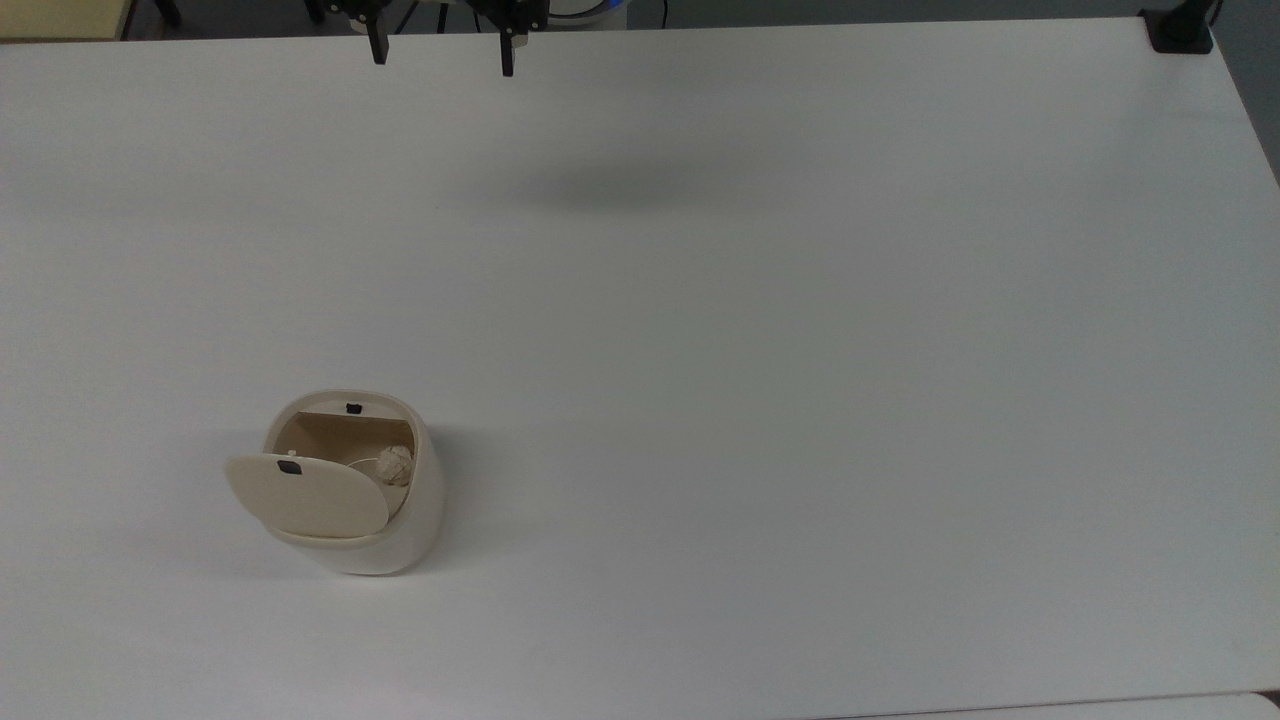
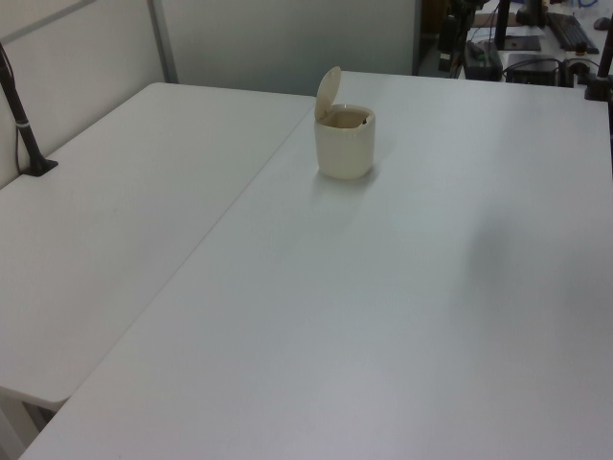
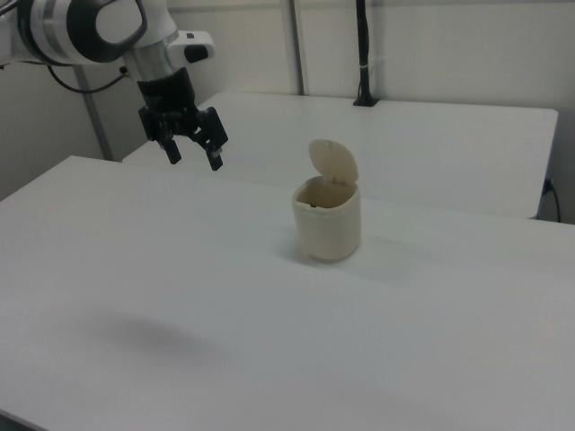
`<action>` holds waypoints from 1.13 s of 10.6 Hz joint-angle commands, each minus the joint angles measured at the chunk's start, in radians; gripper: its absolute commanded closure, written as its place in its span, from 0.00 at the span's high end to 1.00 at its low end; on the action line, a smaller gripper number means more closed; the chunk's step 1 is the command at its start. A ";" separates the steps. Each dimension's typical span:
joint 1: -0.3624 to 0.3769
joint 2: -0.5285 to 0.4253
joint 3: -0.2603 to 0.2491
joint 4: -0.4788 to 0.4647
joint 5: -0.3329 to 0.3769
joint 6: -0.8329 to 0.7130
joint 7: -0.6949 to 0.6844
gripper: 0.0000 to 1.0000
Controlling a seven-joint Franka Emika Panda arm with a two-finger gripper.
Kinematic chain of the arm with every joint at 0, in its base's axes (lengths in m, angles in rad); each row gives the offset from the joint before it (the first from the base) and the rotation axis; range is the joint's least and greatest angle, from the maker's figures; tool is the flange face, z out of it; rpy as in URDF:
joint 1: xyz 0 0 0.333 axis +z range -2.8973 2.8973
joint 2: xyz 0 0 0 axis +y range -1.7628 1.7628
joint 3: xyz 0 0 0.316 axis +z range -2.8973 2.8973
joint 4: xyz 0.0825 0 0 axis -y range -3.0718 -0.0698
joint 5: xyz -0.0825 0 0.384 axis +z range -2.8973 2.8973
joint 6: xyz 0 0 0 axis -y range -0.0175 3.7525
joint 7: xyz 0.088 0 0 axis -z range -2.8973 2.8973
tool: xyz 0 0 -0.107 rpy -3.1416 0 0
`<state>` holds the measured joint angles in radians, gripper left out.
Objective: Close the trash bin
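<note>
One trash bin (its one lid raised), one crumpled ball inside, one end effector with two fingers spread apart, and two white counters side by side.

Smooth matt cream plastic on the trash bin; crumpled paper wad inside; smooth matt white table; black gripper fingers matt.

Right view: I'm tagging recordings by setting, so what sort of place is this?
Likely a robotics lab or office: a robot arm's gripper hangs over plain white tables, with partition walls behind.
</note>
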<state>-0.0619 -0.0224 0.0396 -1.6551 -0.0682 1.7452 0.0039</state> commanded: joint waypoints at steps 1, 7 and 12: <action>0.007 -0.025 -0.006 -0.012 0.021 -0.033 -0.012 1.00; 0.004 -0.025 -0.006 -0.012 0.021 -0.033 -0.012 1.00; -0.029 0.083 -0.017 0.061 0.005 0.162 -0.009 1.00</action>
<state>-0.0842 -0.0130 0.0298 -1.6455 -0.0682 1.7800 0.0039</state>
